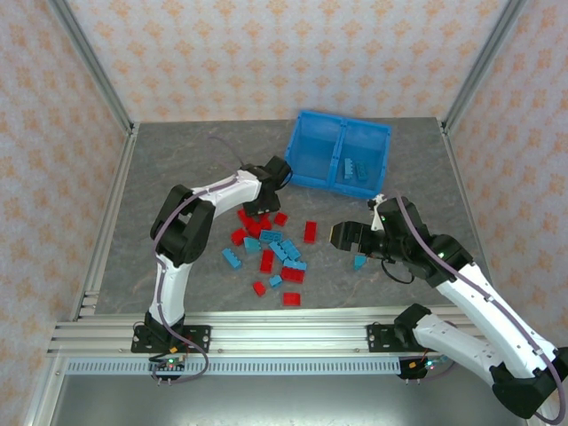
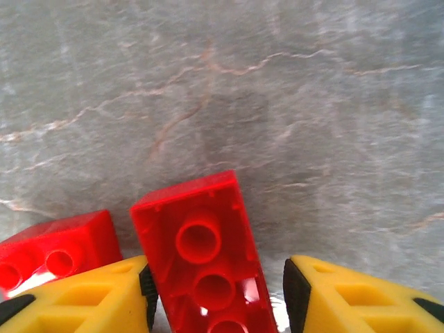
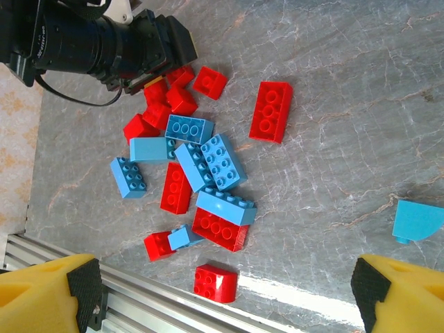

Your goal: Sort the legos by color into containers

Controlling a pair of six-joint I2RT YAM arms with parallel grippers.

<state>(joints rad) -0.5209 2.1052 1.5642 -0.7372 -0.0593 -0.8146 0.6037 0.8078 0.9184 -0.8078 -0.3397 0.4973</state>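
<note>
Top external view: left gripper (image 1: 257,213) stood on near side of blue bin (image 1: 306,158), jaws apart around red brick (image 2: 205,253). Right gripper (image 1: 343,236) hung wide open, empty. Loose legos (image 1: 271,250) lay near bin.

I see red legos (image 3: 270,111) and light-blue legos (image 3: 222,161) on my grey veined table (image 1: 177,169), a translucent blue bin (image 1: 312,155), and yellow black-padded jaws.
</note>
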